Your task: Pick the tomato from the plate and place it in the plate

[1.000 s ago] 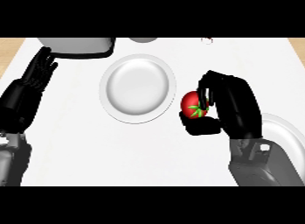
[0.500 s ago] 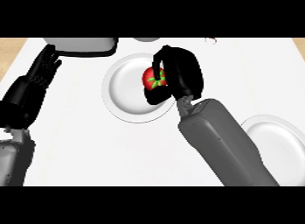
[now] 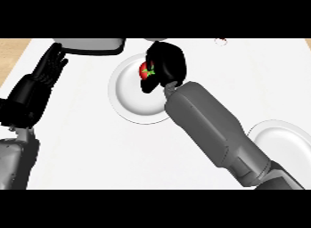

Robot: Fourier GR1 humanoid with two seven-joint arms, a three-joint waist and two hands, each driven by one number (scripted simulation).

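count: 1 tomato (image 3: pixel 146 71), 2 white plates, 2 hands. far plate (image 3: pixel 128 95) sits at abt 11 o'clock from view centre, near plate (image 3: pixel 290 147) at abt 4 o'clock, well apart, both on the white counter (image 3: pixel 85 133). tomato is over the far plate's upper part, toward its 12 o'clock rim; can't tell if it touches the plate or hangs just above. it's round, so no clear long axis; green stem star faces abt 3 o'clock, into the palm, red side showing toward 9 o'clock. right hand (image 3: pixel 165 62) is black, fingers and thumb curled round the tomato, hiding most of it. right forearm (image 3: pixel 210 129) is grey and comes in from 5 o'clock, running diagonally up to 11 o'clock and crossing the far plate's right edge. left hand (image 3: pixel 39 87) shows at 9 o'clock by the edge, fingers straight and up toward 12-1 o'clock, holding nothing. grey item (image 3: pixel 92 46) lies at the top edge just past its fingertips. small item (image 3: pixel 220 41) at 1 o'clock, too small to tell.
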